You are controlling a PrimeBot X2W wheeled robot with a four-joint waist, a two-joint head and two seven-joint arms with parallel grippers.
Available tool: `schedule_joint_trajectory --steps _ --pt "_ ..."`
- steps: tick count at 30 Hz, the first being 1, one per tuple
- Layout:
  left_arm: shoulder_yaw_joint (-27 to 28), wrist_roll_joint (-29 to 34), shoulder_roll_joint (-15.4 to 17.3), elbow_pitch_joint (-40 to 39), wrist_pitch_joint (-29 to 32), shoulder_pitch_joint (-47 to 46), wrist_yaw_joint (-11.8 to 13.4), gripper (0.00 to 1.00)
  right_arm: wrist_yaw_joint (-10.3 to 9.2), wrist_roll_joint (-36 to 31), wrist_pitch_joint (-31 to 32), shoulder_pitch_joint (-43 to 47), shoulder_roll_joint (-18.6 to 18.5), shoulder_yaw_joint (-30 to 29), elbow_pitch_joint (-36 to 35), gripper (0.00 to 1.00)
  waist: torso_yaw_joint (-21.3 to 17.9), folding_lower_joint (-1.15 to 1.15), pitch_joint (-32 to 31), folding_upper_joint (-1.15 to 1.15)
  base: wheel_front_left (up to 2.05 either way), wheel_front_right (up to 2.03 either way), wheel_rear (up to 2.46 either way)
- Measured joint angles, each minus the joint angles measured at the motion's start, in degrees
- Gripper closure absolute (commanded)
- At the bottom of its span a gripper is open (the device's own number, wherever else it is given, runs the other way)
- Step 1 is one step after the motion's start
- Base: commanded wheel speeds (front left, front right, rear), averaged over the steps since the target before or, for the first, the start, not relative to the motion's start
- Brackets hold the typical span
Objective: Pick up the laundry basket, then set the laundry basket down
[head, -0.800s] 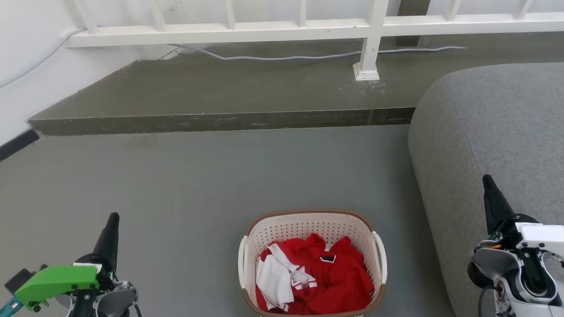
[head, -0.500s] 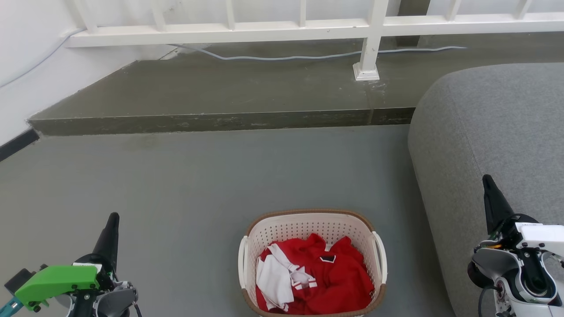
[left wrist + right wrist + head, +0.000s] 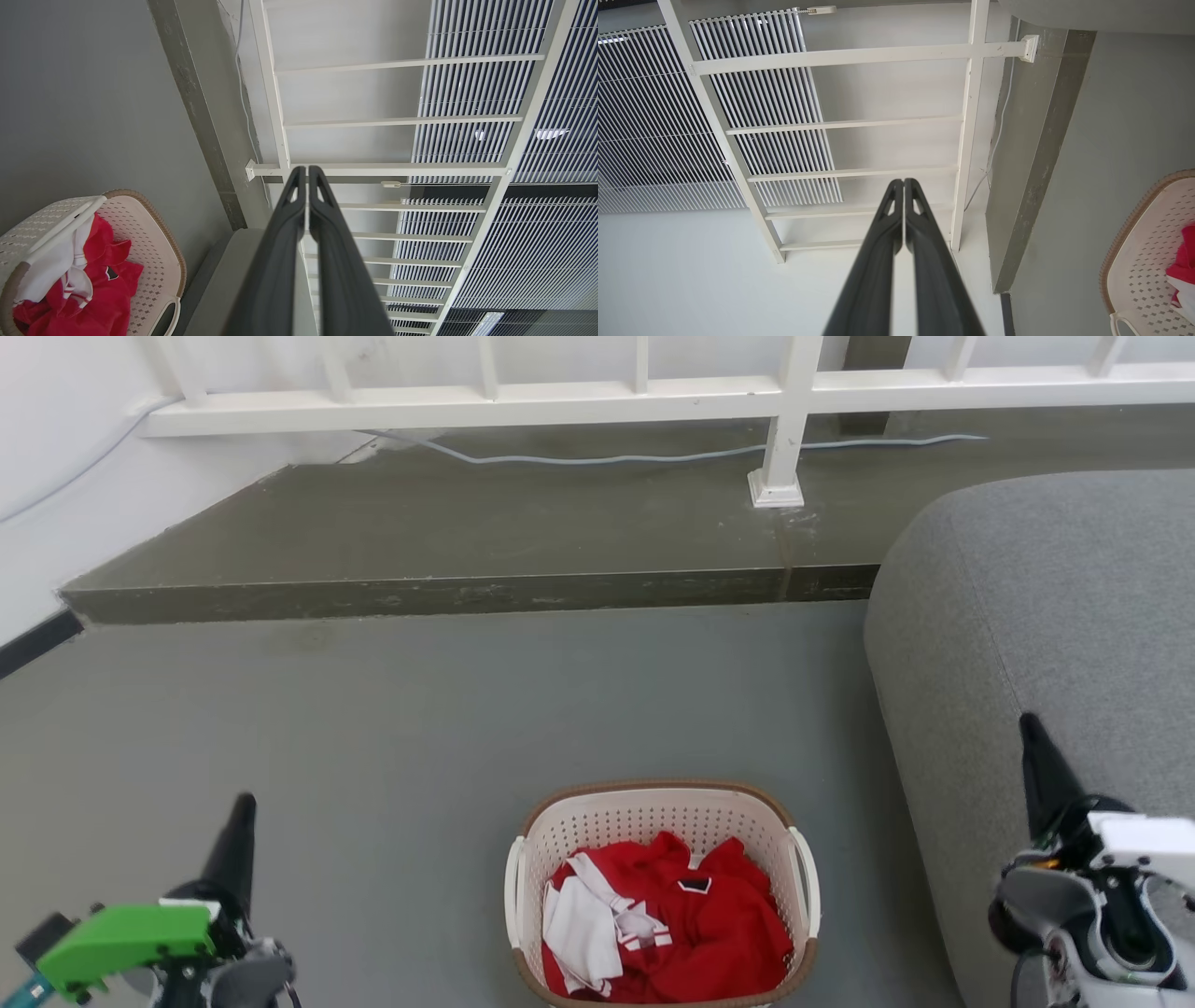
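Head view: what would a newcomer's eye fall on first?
The red clothes heaped in the cream laundry basket on the grey floor, bottom centre. Next, the big grey sofa at right, and the left gripper and right gripper, both shut, flanking the basket at the lower corners.

Left gripper (image 3: 244,805): two long black fingers (image 3: 280,242), tapering to narrow tips, each with a slot cut near the tip.
Left wrist cover (image 3: 126,941): bright green, angular; teal part (image 3: 26,990) below it.
Right gripper (image 3: 1031,728): matching black tapered pair.
Right wrist cover (image 3: 1144,833): white block on a grey-and-black housing; black cable (image 3: 1020,978).
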Motion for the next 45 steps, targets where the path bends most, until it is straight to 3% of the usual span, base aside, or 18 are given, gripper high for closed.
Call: schedule_joint_trajectory --steps 1,2,28,45 --pt "-0.09 0.00 -0.09 0.48 -0.01 0.18 0.02 1.00 -0.12 -0.02 -0.01 0.18 0.11 0.03 0.45 1.00 0.00 0.00 0.00 0.00 0.00 0.00 0.00" --pt "-0.20 0.00 -0.29 1.14 -0.01 0.62 0.04 0.00 -0.29 -0.02 -0.01 0.60 0.38 0.07 1.07 0.00 0.00 0.00 0.00 0.00 0.00 0.00 0.00" --pt "-4.28 2.22 -1.27 -0.58 -4.48 2.14 0.05 0.00 -0.32 -2.02 -2.12 2.46 0.73 1.88 -1.62 0.00 -0.28 0.00 0.40 0.00 0.00 0.00 0.00" --pt "-7.72 16.13 -0.82 -3.11 -7.59 1.54 0.05 0.00 -0.31 -11.96 -6.83 2.42 -3.60 7.22 -5.11 0.00 -0.52 0.00 0.93 0.00 0.00 0.00 0.00"
